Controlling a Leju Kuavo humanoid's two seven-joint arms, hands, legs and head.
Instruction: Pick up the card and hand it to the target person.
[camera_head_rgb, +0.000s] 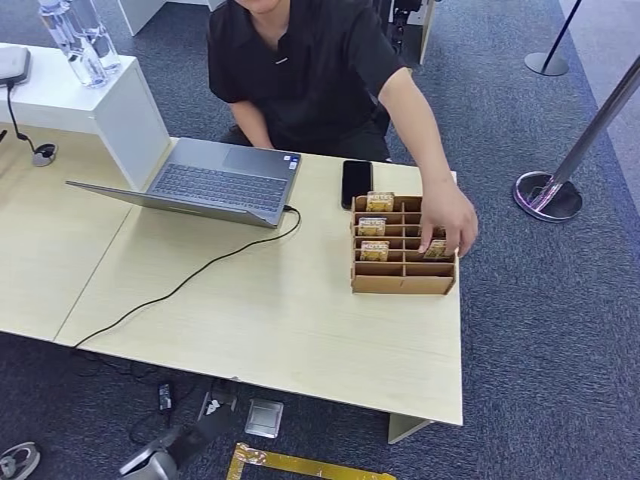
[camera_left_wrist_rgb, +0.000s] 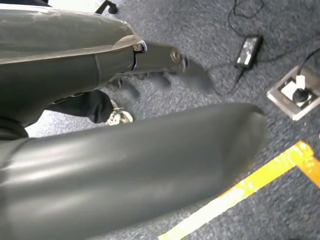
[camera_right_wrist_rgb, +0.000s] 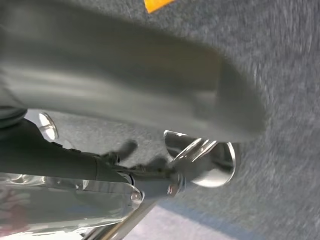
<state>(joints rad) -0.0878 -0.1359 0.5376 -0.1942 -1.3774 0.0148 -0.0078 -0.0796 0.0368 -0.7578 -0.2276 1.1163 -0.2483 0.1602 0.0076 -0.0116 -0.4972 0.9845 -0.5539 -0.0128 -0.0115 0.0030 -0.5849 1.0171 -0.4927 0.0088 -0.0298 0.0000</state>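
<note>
A cardboard divider box (camera_head_rgb: 403, 283) stands near the table's right edge. Several yellow cards stand upright in it, one at the far left (camera_head_rgb: 380, 201), another (camera_head_rgb: 374, 251) two rows nearer. A person in a black shirt (camera_head_rgb: 302, 70) sits behind the table; their hand (camera_head_rgb: 447, 222) reaches into the box's right column, fingers on a card (camera_head_rgb: 435, 249). My left hand (camera_left_wrist_rgb: 124, 125) hangs over the carpet, fingers straight and apart, holding nothing. My right hand (camera_right_wrist_rgb: 136, 130) also hangs over the carpet, blurred, with nothing in it.
An open laptop (camera_head_rgb: 219, 185) with a black cable and a black phone (camera_head_rgb: 356, 183) lie on the wooden table (camera_head_rgb: 264, 320). A white riser with bottles (camera_head_rgb: 79, 40) stands far left. Chrome stanchion base (camera_head_rgb: 548, 195) right. On the floor: a socket (camera_left_wrist_rgb: 294, 92), an adapter (camera_left_wrist_rgb: 248, 51), yellow tape (camera_left_wrist_rgb: 245, 187).
</note>
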